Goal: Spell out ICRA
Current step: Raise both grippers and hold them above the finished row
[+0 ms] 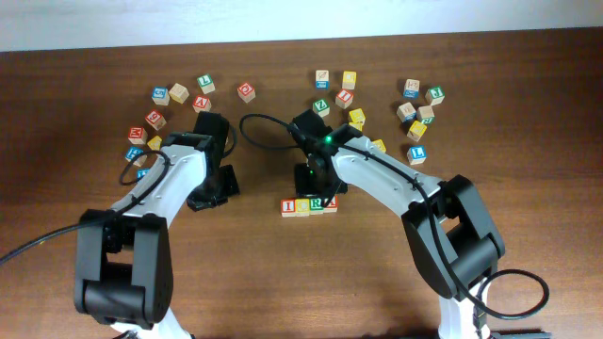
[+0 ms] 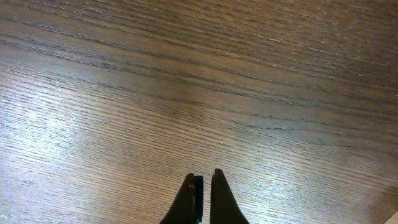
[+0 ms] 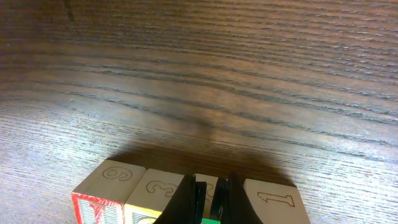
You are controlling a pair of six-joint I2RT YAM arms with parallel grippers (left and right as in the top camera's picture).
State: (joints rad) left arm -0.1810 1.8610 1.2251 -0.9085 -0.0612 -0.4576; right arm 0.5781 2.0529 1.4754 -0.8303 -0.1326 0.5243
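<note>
Four letter blocks stand in a row (image 1: 309,205) on the wooden table, reading I (image 1: 288,206), C (image 1: 302,205), R (image 1: 317,204), A (image 1: 330,201). My right gripper (image 1: 318,186) hovers at the row's far side. In the right wrist view its fingers (image 3: 211,186) are shut and narrow over the third block (image 3: 208,181), between the block with a 3 on its far side and the block with a 1 on its far side. My left gripper (image 1: 212,193) is shut and empty over bare wood (image 2: 204,180), left of the row.
Loose letter blocks lie in clusters at the far left (image 1: 179,94), far middle (image 1: 339,94) and far right (image 1: 415,118). One red block (image 1: 247,91) lies alone at the back. A black cable (image 1: 264,127) loops between the arms.
</note>
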